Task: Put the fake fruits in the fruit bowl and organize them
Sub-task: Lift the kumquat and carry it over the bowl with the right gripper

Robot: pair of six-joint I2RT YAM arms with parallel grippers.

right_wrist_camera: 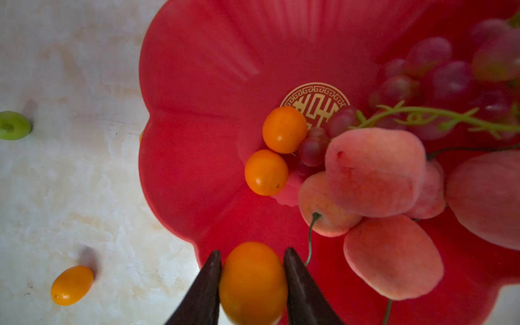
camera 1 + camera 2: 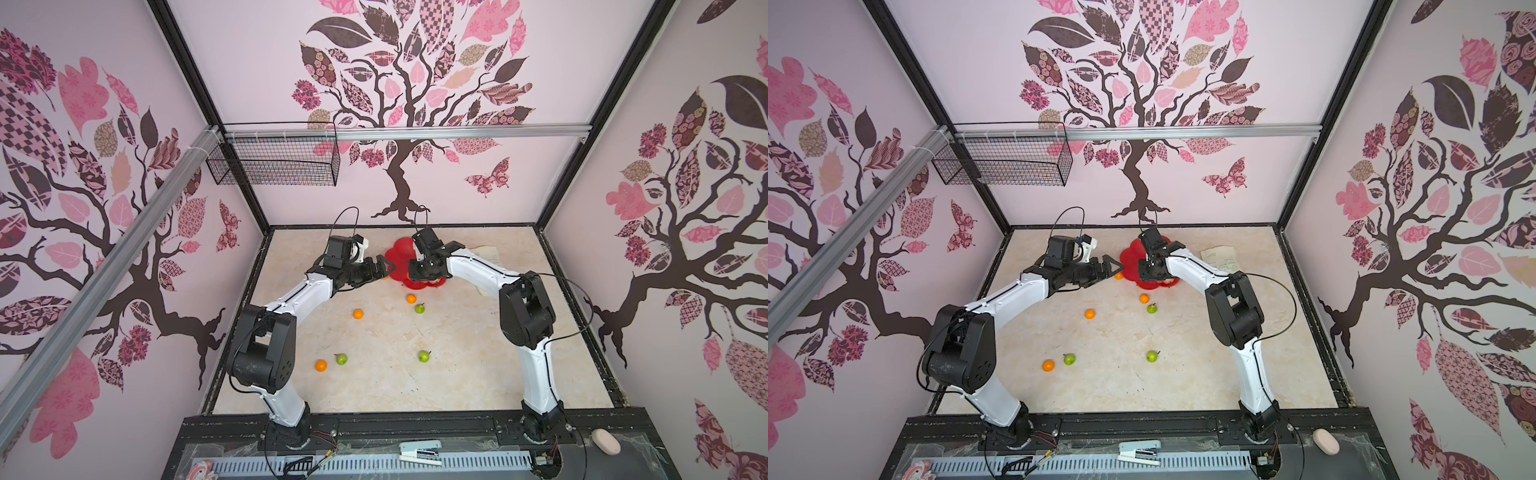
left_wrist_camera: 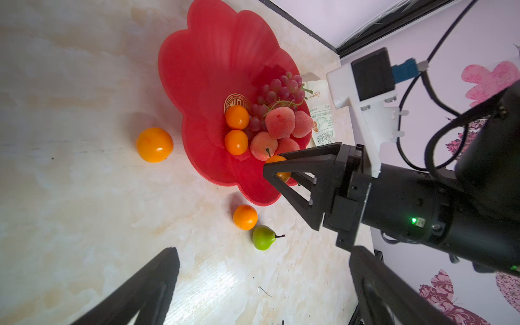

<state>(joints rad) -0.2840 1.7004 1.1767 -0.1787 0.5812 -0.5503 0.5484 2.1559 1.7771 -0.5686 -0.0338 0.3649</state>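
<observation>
We find the right gripper [image 1: 253, 251] clamped on an orange fruit [image 1: 253, 284] at the rim of the fruit bowl [image 1: 213, 70], which rests on the surface [image 2: 374, 386] holding grapes [image 3: 277, 92], peaches [image 3: 280, 122] and two oranges [image 3: 237, 117], while the left gripper [image 2: 384, 266] stands wide open beside it.

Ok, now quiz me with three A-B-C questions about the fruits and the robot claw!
1. How many green fruits lie on the table? A three B one C six
2. The right gripper is: A open and empty B shut on a green fruit C shut on an orange fruit
3. Where is the grape bunch? A on the table B in the fruit bowl C in the right gripper
Answers: 1 A, both top views show three. 2 C, its fingers pinch it in the right wrist view. 3 B, beside the peaches.
</observation>
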